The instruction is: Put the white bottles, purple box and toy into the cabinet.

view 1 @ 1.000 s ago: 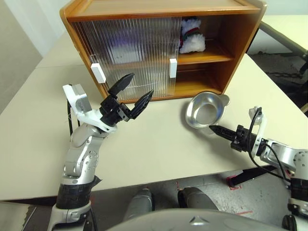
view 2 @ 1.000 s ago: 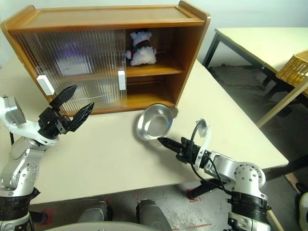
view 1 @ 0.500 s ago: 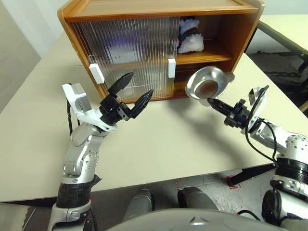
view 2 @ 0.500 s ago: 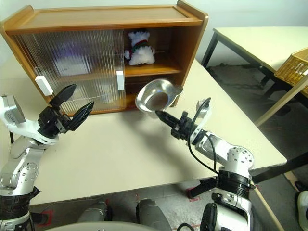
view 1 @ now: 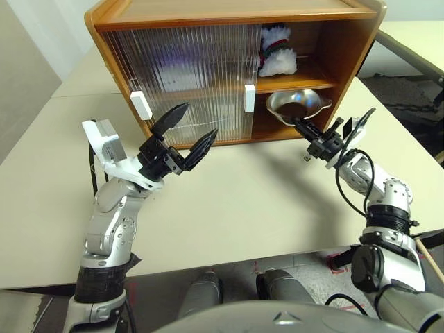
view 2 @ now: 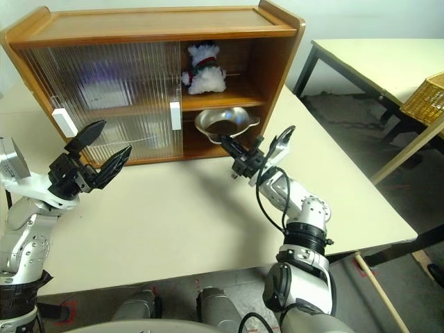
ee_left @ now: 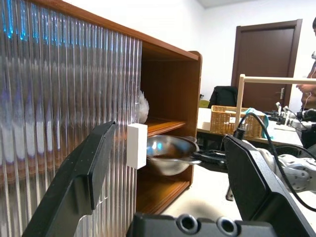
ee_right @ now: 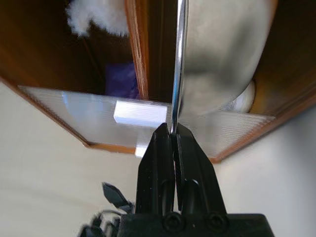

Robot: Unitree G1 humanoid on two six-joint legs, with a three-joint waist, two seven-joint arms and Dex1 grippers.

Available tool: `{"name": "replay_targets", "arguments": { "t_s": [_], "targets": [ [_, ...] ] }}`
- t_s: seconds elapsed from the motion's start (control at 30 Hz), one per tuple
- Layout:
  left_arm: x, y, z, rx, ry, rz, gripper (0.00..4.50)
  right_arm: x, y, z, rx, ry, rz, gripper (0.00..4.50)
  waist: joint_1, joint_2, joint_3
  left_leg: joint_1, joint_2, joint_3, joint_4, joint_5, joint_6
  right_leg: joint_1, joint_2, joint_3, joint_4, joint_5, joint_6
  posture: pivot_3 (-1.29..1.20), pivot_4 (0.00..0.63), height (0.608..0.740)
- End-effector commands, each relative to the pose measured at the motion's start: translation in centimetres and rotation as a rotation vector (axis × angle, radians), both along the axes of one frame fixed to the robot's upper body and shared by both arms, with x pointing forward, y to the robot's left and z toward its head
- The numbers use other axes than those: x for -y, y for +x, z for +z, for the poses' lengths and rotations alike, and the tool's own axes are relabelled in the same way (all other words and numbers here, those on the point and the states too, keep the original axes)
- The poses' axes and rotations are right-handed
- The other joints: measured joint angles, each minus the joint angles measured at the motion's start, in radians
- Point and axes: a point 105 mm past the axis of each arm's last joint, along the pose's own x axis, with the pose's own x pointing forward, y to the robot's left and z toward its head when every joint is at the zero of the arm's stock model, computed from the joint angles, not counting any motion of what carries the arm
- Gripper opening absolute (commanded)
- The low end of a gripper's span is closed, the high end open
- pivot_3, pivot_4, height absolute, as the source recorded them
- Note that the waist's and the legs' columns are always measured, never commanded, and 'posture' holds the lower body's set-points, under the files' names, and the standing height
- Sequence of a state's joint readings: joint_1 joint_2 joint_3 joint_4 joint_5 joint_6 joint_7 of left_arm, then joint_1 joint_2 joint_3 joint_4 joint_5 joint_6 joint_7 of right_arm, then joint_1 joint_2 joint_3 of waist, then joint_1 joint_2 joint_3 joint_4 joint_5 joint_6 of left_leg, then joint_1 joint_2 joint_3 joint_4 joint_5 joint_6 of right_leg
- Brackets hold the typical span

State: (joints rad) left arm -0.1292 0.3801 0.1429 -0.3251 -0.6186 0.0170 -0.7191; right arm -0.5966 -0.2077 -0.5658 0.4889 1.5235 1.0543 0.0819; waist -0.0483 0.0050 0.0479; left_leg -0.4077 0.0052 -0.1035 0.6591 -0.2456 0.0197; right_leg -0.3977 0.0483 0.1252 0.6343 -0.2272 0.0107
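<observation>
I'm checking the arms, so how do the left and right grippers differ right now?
The left gripper has its fingers spread wide and holds nothing; the right gripper is shut on the rim of the metal bowl. The left hovers before the ribbed doors; the right reaches toward the cabinet's open side.

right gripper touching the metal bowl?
Touching. Right wrist view: the right gripper is shut on the rim of the metal bowl.

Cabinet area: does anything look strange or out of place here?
No. The right gripper pinches the rim of a metal bowl at the cabinet's open lower shelf, below the toy. The bowl is among the things to store.
</observation>
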Motion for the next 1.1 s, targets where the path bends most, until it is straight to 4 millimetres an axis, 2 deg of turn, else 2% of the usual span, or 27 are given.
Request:
{"name": "replay_targets", "arguments": {
  "t_s": [0.03, 0.4, 0.57, 0.77, 0.9, 1.1],
  "targets": [
    [-0.1, -0.4, 0.3, 0.009, 0.021, 0.012, 4.50, -0.2, 1.2, -0.5, -0.024, 0.029, -0.033, 0.02, 0.003, 0.000, 0.000, 0.000, 0.000, 0.000, 0.000, 0.000, 0.000, 0.000, 0.000, 0.000, 0.000, 0.000, 0.000, -0.02, 0.051, 0.740],
    [-1.0, -1.1, 0.8, 0.010, 0.046, 0.056, 4.50, -1.6, 5.1, -2.6, -0.081, 0.032, -0.133, 0.02, 0.021, 0.001, 0.000, -0.001, 0.001, 0.000, 0.000, 0.000, 0.000, -0.003, 0.001, -0.001, 0.003, 0.001, -0.007, 0.03, 0.052, 0.740],
    [-1.1, -1.4, 0.9, 0.009, 0.046, 0.072, 4.50, -2.2, 6.0, -3.7, -0.108, 0.005, -0.183, 0.02, 0.032, 0.001, 0.000, -0.001, 0.001, 0.000, 0.000, 0.000, -0.001, -0.004, 0.001, -0.001, 0.005, 0.000, -0.010, 0.06, 0.053, 0.740],
    [-1.3, -1.4, 1.0, 0.007, 0.047, 0.082, 4.50, -1.9, 6.6, -4.9, -0.138, -0.070, -0.268, 0.02, 0.043, 0.001, 0.000, 0.000, 0.001, 0.000, 0.001, 0.000, -0.001, -0.005, 0.001, -0.001, 0.009, -0.001, -0.017, 0.06, 0.055, 0.740],
    [-1.2, -1.4, 1.0, 0.008, 0.046, 0.082, 4.50, -1.6, 6.8, -5.2, -0.146, -0.122, -0.290, 1.02, 0.044, 0.001, 0.000, 0.001, 0.001, 0.000, 0.001, 0.000, -0.001, -0.005, 0.001, -0.001, 0.013, -0.002, -0.020, 0.05, 0.054, 0.740],
    [-0.9, -1.2, 0.8, 0.008, 0.036, 0.067, 4.50, -0.2, 6.6, -5.0, -0.132, -0.142, -0.294, 3.28, 0.044, 0.001, 0.000, 0.002, 0.001, 0.000, 0.002, 0.000, -0.002, -0.004, 0.001, -0.002, 0.015, -0.003, -0.022, 0.03, 0.052, 0.740]
  ]
}}
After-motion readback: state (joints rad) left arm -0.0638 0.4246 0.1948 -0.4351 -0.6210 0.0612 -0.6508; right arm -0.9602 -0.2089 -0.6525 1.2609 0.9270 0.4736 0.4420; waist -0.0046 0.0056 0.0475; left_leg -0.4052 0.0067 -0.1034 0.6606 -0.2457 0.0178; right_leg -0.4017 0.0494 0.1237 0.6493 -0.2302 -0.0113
